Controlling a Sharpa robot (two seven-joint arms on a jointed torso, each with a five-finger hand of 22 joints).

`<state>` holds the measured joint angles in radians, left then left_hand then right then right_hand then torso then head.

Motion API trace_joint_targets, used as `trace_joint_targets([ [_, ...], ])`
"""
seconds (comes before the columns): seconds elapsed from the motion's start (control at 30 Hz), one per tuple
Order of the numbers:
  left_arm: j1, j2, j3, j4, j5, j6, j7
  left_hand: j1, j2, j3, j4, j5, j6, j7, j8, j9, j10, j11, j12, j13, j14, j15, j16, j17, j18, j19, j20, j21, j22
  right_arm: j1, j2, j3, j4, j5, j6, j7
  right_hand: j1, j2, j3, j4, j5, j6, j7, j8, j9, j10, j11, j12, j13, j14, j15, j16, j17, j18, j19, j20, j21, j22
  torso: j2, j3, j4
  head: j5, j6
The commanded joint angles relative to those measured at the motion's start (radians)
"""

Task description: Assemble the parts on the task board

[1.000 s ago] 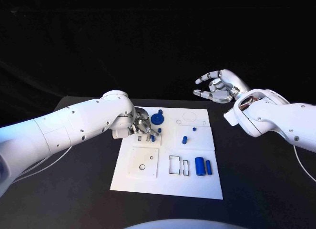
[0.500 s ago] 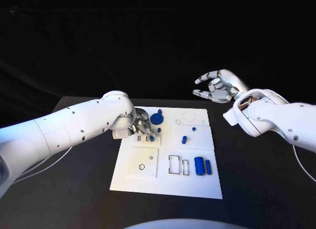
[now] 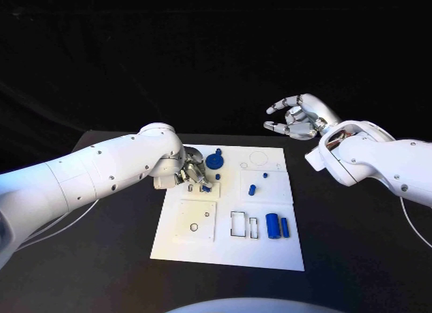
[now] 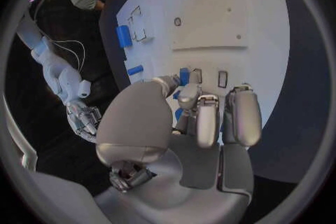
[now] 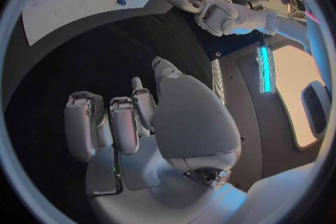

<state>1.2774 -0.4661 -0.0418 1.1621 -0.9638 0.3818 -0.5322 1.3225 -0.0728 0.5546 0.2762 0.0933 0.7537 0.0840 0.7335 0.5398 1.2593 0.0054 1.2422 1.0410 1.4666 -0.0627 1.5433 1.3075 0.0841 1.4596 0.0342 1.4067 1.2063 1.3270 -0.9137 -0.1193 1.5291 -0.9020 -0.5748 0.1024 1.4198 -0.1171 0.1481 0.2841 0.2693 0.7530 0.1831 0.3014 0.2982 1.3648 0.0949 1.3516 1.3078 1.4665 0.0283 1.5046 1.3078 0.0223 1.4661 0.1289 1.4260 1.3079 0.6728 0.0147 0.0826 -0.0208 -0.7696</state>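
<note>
Left hand is down on the task board, fingers pinching a small blue part at the slots nr the board's left-middle. Right hand hangs off-board, fingers half curled, holding nothing. Risk: part goes in tilted, jams or slips out, w/ fingers hiding the slot.

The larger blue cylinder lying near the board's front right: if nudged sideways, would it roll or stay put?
The larger blue cylinder lies on its side on the smooth white task board, so it would probably roll. A thinner blue cylinder lies just beside it and might stop it on that side. It looks rigid and small, likely light.
</note>
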Motion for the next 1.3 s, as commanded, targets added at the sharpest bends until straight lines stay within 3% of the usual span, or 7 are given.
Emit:
trace_joint_targets([
  [0.03, -0.001, -0.003, 0.0, 0.002, 0.041, -0.004, 0.005, -0.015, -0.024, 0.177, -0.101, 0.006, -0.004, -0.004, 0.058, 0.065, 0.009, -0.002, -0.002, 0.001, 0.089, 0.0, 0.006, 0.203, -0.016, -0.007, -0.001, 0.005, 0.001, -0.001, 0.001, 0.0, -0.001, -0.003, 0.014, 0.0, -0.005, 0.0, 0.006, 0.002, 0.003, 0.007, -0.002, 0.007, -0.002, -0.006, -0.001, -0.004, 0.008, 0.06, -0.01, -0.005, 0.094, 0.019, 0.007, -0.004, -0.005, 0.162, 0.0, 0.0, -0.0005, 0.001, 0.0],
  [0.07, -0.001, -0.005, 0.0, 0.003, 0.046, -0.007, 0.005, -0.063, -0.042, 0.257, -0.125, 0.004, -0.009, 0.0, 0.078, 0.09, 0.013, -0.001, -0.003, -0.002, 0.089, -0.001, 0.005, 0.201, -0.016, -0.007, 0.001, 0.005, 0.002, -0.001, 0.001, 0.0, -0.001, -0.003, 0.014, 0.0, -0.005, 0.0, 0.006, 0.002, 0.003, 0.007, -0.002, 0.007, -0.002, -0.006, -0.001, -0.004, 0.008, 0.06, -0.01, -0.005, 0.094, 0.019, 0.007, -0.004, -0.005, 0.162, 0.0, 0.0004, -0.0003, 0.001, -0.001],
  [0.2, -0.001, -0.017, 0.0, 0.013, 0.058, -0.022, 0.009, -0.089, -0.05, 0.293, -0.151, 0.005, -0.012, -0.003, 0.087, 0.104, 0.015, -0.003, -0.003, -0.003, 0.088, 0.0, 0.005, 0.2, -0.015, -0.007, 0.0, 0.005, 0.002, -0.001, 0.001, 0.0, -0.002, -0.003, 0.014, 0.0, -0.005, 0.0, 0.006, 0.002, 0.003, 0.007, -0.002, 0.007, -0.002, -0.006, -0.001, -0.004, 0.008, 0.06, -0.01, -0.005, 0.094, 0.019, 0.007, -0.004, -0.005, 0.162, -0.001, 0.0009, 0.0001, 0.001, 0.0],
  [0.73, -0.005, -0.098, 0.007, 0.11, 0.009, -0.149, 0.026, -0.129, -0.066, 0.346, -0.196, 0.039, -0.004, -0.007, 0.103, 0.127, 0.026, -0.007, -0.001, -0.003, 0.088, -0.004, 0.005, 0.2, -0.014, -0.009, -0.003, 0.002, -0.003, -0.004, -0.003, -0.001, -0.008, -0.002, 0.014, 0.003, -0.007, 0.001, 0.007, 0.002, 0.005, 0.007, -0.002, 0.007, -0.002, -0.006, -0.001, -0.005, 0.007, 0.06, -0.01, -0.006, 0.093, 0.019, 0.007, -0.005, -0.006, 0.161, 0.001, -0.0002, 0.0022, 0.003, -0.002],
  [0.77, -0.006, -0.099, 0.007, 0.113, 0.0, -0.156, 0.026, -0.132, -0.068, 0.348, -0.198, 0.045, -0.003, -0.007, 0.104, 0.128, 0.027, -0.008, -0.001, -0.003, 0.088, -0.004, 0.005, 0.2, -0.014, -0.009, -0.003, 0.002, -0.004, -0.004, -0.003, -0.001, -0.008, -0.002, 0.014, 0.003, -0.007, 0.001, 0.007, 0.002, 0.005, 0.007, -0.002, 0.007, -0.002, -0.006, -0.001, -0.005, 0.007, 0.06, -0.01, -0.006, 0.093, 0.019, 0.007, -0.005, -0.006, 0.161, 0.001, -0.0007, 0.0022, 0.003, -0.002],
  [0.83, -0.012, -0.104, 0.007, 0.122, -0.025, -0.173, 0.028, -0.148, -0.078, 0.353, -0.206, 0.097, 0.003, -0.01, 0.11, 0.134, 0.033, -0.01, -0.001, -0.003, 0.089, -0.007, 0.006, 0.202, -0.014, -0.008, -0.005, 0.002, -0.003, -0.005, -0.004, -0.001, -0.009, -0.001, 0.014, 0.004, -0.007, 0.001, 0.007, 0.002, 0.005, 0.007, -0.002, 0.007, -0.002, -0.006, -0.001, -0.005, 0.007, 0.06, -0.01, -0.005, 0.093, 0.019, 0.007, -0.005, -0.006, 0.161, 0.0, -0.0008, 0.001, 0.004, -0.002],
  [1.3, -0.035, -0.103, 0.005, 0.129, -0.107, -0.177, 0.023, -0.166, -0.084, 0.359, -0.216, 0.132, 0.011, -0.015, 0.119, 0.143, 0.04, -0.016, -0.003, -0.01, 0.09, -0.011, 0.007, 0.205, -0.015, -0.006, -0.009, 0.003, 0.001, -0.006, -0.004, -0.002, -0.009, 0.0, 0.015, 0.006, -0.008, 0.001, 0.007, 0.003, 0.006, 0.007, -0.002, 0.007, -0.002, -0.006, -0.001, -0.005, 0.007, 0.06, -0.01, -0.005, 0.093, 0.019, 0.007, -0.005, -0.006, 0.161, 0.001, -0.0004, -0.001, 0.007, -0.004],
])
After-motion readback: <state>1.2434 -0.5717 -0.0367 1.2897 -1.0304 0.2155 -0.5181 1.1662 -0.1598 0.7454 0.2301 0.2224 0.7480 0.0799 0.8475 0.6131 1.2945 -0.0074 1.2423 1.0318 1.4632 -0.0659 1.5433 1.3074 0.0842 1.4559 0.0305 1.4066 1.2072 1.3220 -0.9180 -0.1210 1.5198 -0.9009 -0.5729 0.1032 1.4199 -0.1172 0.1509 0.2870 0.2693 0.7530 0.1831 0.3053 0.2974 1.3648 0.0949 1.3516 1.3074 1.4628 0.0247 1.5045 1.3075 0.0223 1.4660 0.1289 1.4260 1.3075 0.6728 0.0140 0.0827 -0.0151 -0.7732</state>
